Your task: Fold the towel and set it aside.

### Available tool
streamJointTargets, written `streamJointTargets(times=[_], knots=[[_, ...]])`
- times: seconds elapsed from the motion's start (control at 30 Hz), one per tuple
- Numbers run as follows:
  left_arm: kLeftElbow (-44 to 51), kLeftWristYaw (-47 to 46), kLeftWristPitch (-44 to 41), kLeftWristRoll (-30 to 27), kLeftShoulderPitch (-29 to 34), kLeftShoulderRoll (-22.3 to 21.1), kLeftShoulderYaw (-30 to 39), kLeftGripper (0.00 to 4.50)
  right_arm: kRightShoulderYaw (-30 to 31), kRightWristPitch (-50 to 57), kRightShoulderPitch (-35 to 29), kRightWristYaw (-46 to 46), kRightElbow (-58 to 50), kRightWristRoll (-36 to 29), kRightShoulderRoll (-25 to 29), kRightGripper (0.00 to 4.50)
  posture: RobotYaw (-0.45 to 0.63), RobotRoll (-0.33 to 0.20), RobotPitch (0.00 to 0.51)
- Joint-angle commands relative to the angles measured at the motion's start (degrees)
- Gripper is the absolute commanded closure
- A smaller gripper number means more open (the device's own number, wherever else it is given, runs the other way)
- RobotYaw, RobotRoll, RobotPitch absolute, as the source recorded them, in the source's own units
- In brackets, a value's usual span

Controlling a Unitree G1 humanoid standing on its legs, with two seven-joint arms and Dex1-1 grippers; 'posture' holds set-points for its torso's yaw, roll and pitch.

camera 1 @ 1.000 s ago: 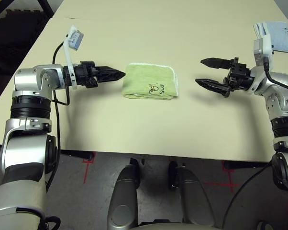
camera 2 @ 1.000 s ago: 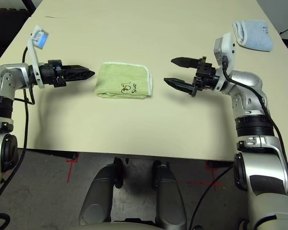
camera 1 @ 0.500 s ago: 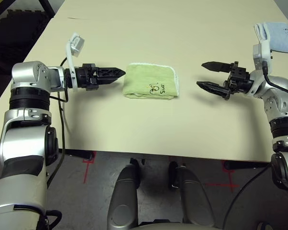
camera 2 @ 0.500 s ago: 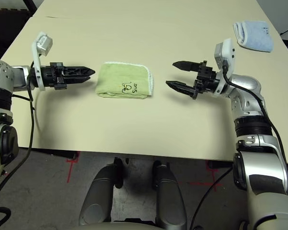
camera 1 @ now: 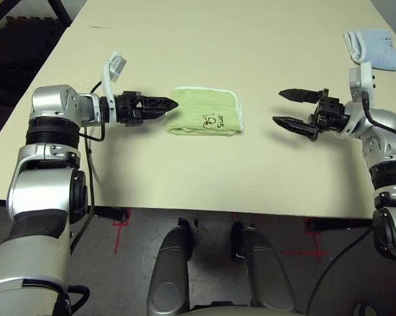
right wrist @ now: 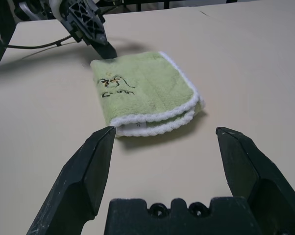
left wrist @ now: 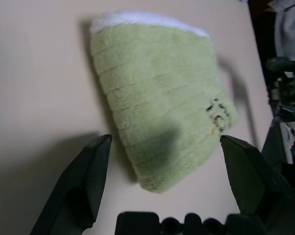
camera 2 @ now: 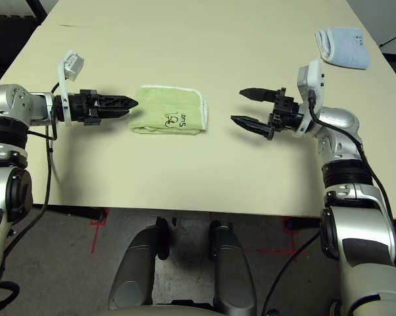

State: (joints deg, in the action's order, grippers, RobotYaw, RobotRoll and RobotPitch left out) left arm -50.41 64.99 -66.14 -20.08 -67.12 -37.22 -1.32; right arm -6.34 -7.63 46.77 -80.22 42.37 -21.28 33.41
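Your light green terry towel (camera 1: 206, 112) with white stitched edging lies folded double at the worktop's (camera 1: 198, 178) centre, embroidery up. The left gripper (camera 1: 168, 105), released and spread, sits just beside its 9 o'clock fold; the right gripper (camera 1: 285, 108), likewise released, waits well apart at 3 o'clock, facing the white edges. Flanking it suggests another fold, or lifting it aside.

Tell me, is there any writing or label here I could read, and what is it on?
Green towel: dark embroidery, a small figure over a short word, too small to read for certain.
Same towel's small white label: no legible print.
Pale blue towel: faint marks, unreadable.
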Motion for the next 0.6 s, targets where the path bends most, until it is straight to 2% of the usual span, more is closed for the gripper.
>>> streamJointTargets(times=[0.03, 0.33, 0.6], knots=[[-0.8, 0.8, -0.1, 1.2, 0.0, 0.6, -1.8, 0.00, -0.5, -0.1, -0.6, -0.4, -0.4, -0.1, 0.2, 0.04, -0.04, 0.000, 0.274], [-3.4, -1.5, -0.4, 0.3, -2.6, 5.4, 0.2, 0.00, -0.6, 1.5, -0.3, 0.0, -1.9, -0.3, 0.7, 0.04, -0.05, 0.000, 0.273], [-3.8, -2.0, -0.5, 0.4, -3.4, 8.6, 0.5, 0.00, 0.1, 8.3, -2.3, 4.1, -13.0, -1.2, 0.0, 0.04, -0.05, 0.000, 0.269]])
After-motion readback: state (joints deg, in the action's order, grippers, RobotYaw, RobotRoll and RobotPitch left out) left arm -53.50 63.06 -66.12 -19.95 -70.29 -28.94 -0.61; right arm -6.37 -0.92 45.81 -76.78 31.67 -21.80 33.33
